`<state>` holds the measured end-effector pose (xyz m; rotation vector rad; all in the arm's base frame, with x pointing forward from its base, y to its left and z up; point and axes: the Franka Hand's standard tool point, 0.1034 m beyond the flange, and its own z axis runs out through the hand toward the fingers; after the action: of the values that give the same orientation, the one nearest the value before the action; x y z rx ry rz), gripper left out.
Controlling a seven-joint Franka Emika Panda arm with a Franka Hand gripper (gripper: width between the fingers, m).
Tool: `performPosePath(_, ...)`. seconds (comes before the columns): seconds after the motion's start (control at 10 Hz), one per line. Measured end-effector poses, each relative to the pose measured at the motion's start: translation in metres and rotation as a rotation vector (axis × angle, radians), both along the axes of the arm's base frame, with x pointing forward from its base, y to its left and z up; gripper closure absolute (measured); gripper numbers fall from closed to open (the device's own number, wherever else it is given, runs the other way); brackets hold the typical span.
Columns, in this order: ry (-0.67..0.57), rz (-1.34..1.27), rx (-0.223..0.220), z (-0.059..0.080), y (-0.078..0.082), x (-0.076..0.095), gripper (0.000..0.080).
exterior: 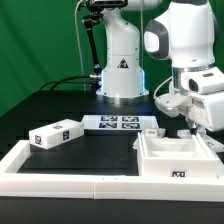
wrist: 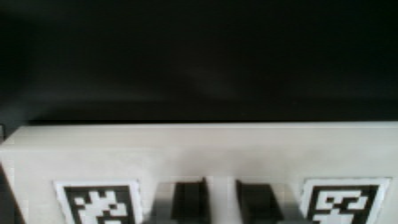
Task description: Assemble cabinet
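Note:
The cabinet, a large open white box with a tag on its front, stands at the exterior view's right. My gripper is at its far wall, pointing down. In the wrist view a white cabinet panel with two tags fills the lower half. My gripper has its two dark fingers close together, with a thin white strip of the panel between them. A smaller white tagged block lies apart at the exterior view's left.
The marker board lies flat in front of the robot base. Low white border rails run along the near edge and the left side. The tabletop is black.

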<state>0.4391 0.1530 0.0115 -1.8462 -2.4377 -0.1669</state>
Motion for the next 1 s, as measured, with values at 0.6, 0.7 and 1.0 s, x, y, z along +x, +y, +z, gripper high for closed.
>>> performPosePath(0.6,-0.011,-0.184,-0.047,0.033,-0.046,-0.003,0.0731)
performPosePath(0.7,-0.02,-0.204,-0.056,0.04,-0.056,-0.004,0.0731)
performPosePath(1.0,-0.028,-0.226,-0.07,0.049,-0.065,-0.003,0.0731)
